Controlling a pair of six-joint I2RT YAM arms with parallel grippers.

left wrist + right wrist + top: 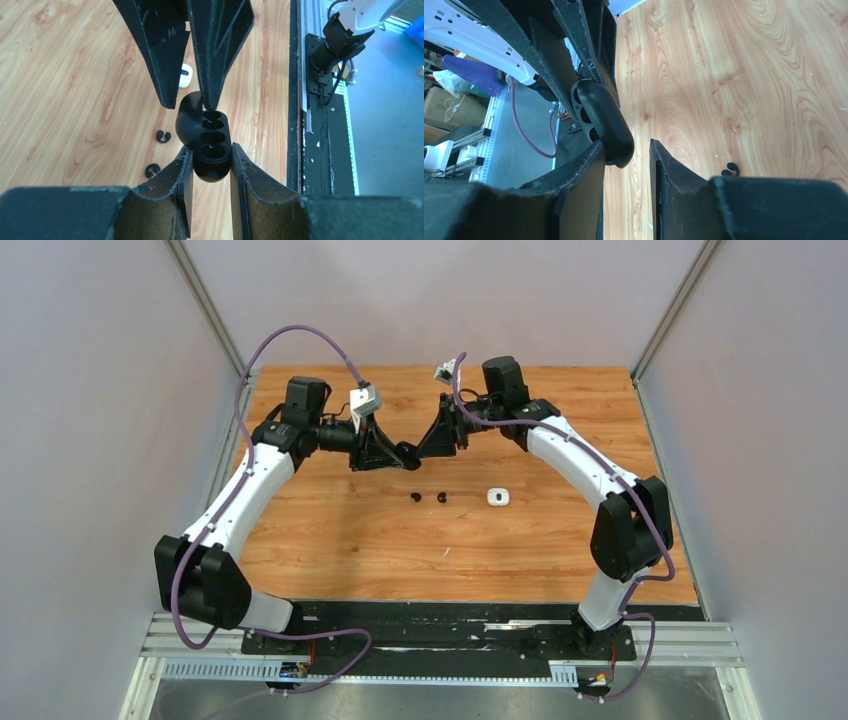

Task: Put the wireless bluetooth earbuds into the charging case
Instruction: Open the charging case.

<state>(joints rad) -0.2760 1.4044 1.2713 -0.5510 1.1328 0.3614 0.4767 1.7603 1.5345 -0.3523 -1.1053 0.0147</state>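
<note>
A black charging case [212, 150] hangs open above the table, its empty sockets facing the left wrist camera and its lid [186, 120] swung aside. My left gripper [211, 150] is shut on the case's base. My right gripper [626, 145] is open around the lid [606, 120], which rests against one finger only. The two grippers meet mid-table in the top view, left [398, 455] and right [420, 450]. Two black earbuds [416, 497] [442, 497] lie on the table below them. They also show in the left wrist view [163, 136] [152, 170]. No white earbuds can be made out.
A small white case [498, 497] lies on the wooden table [340, 540] to the right of the black earbuds; it also shows in the left wrist view [185, 75]. Grey walls stand on both sides. A black rail [440, 625] runs along the near edge.
</note>
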